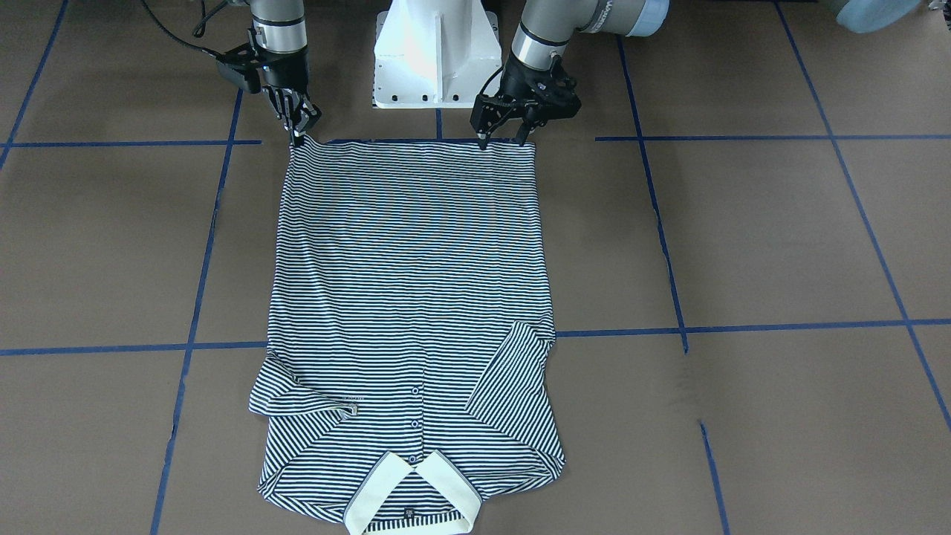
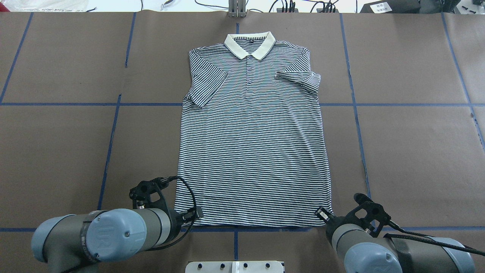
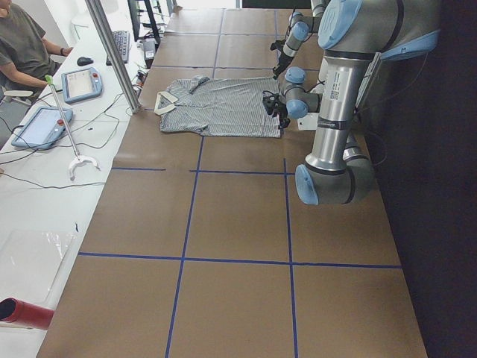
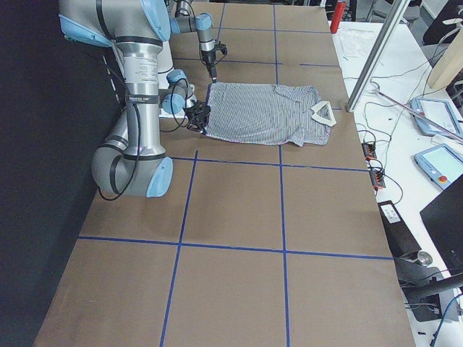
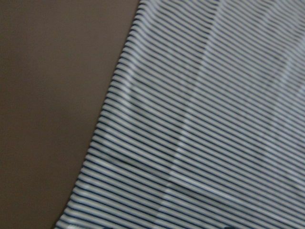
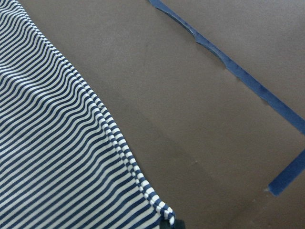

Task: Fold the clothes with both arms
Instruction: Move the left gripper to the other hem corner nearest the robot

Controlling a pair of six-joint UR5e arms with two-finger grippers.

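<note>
The striped polo shirt [image 1: 409, 282] lies flat and face up on the brown table, its cream collar [image 2: 250, 44] at the far side from me and both sleeves folded inward. Its bottom hem runs along the edge near my base. My left gripper [image 1: 503, 140] is open, with its fingertips just above one hem corner. At the other hem corner my right gripper [image 1: 296, 137] is shut on the shirt. The right wrist view shows that corner [image 6: 159, 210] at a dark fingertip. In the left wrist view only striped cloth [image 5: 214, 119] and bare table appear.
The white pedestal base [image 1: 435, 59] stands just behind the hem. Blue tape lines [image 1: 743, 327] cross the brown table surface [image 2: 409, 151]. A person [image 3: 22, 45] sits at a side bench with tablets and cables beyond the table's far edge.
</note>
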